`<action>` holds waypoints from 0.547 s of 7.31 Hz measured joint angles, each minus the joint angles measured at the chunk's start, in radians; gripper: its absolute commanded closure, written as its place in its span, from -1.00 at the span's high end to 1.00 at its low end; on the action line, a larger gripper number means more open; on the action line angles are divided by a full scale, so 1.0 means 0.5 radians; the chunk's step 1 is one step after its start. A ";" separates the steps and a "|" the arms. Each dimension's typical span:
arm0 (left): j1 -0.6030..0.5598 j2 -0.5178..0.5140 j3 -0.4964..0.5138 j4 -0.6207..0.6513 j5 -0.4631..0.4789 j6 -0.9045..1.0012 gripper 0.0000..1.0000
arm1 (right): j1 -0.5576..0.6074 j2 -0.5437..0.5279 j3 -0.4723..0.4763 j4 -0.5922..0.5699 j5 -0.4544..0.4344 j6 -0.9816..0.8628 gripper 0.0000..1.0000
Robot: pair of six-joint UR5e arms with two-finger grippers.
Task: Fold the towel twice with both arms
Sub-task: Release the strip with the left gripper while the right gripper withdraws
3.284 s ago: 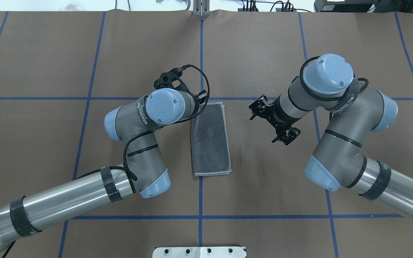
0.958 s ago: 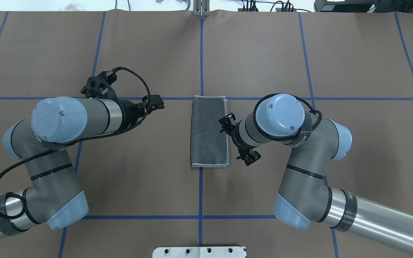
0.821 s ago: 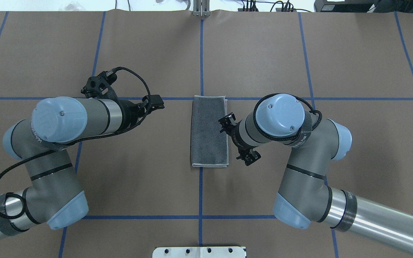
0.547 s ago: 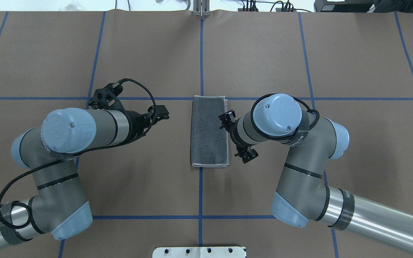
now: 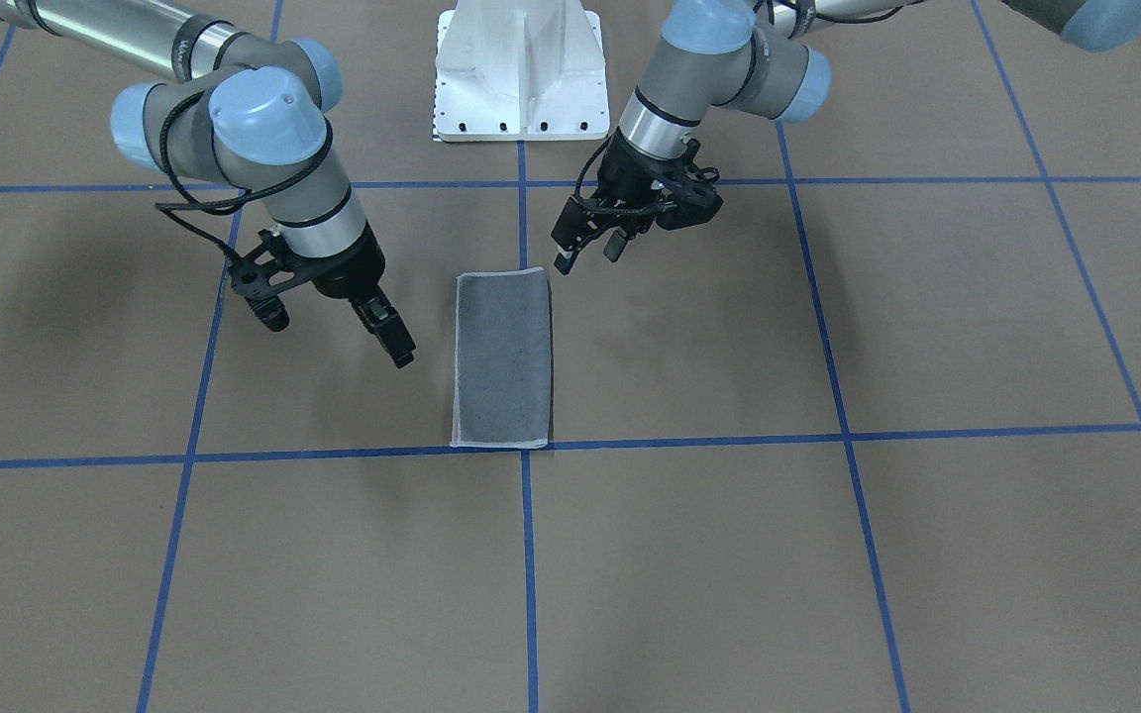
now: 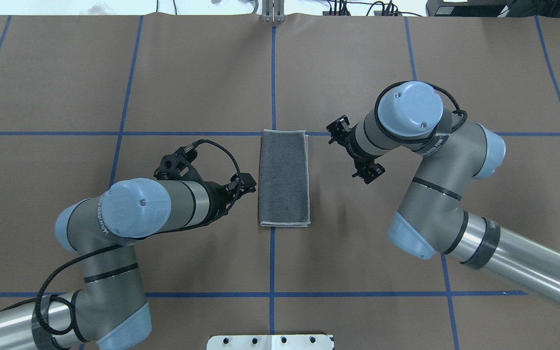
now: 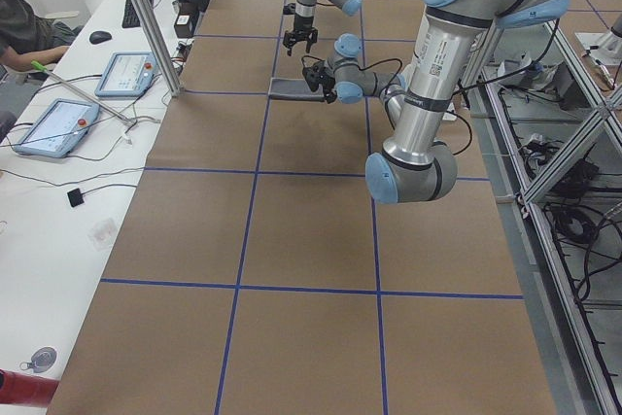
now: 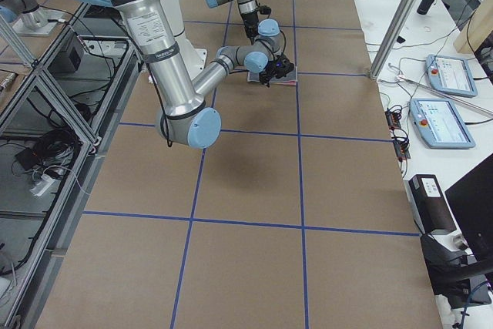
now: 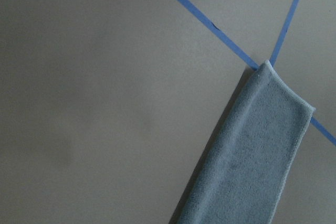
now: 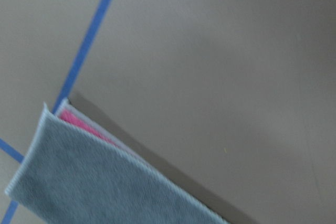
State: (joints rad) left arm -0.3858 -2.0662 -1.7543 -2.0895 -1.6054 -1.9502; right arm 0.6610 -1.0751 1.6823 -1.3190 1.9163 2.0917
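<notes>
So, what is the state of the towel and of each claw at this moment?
towel: folded once into a long strip, grey face up, lying flat, held by nothing.
left claw: open, empty, beside the towel.
right claw: open wide, empty, on the towel's other side.

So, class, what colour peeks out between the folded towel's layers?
Pink, under the grey top layer of the towel; clearest in the right wrist-mounted view.

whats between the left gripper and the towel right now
Nothing but a narrow strip of bare brown table cover separates the left gripper from the towel; the overhead view shows it best.
</notes>
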 measured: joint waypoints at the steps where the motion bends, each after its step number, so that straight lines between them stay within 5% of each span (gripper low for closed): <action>1: 0.010 -0.065 0.080 0.000 -0.001 -0.017 0.52 | 0.088 -0.032 -0.023 0.001 0.094 -0.129 0.98; 4: 0.055 -0.146 0.217 -0.003 -0.001 -0.025 0.29 | 0.208 -0.081 -0.052 0.002 0.203 -0.311 0.98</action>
State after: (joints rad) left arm -0.3581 -2.1394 -1.6457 -2.0908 -1.6057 -1.9627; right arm 0.7652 -1.1157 1.6564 -1.3177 2.0181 1.9362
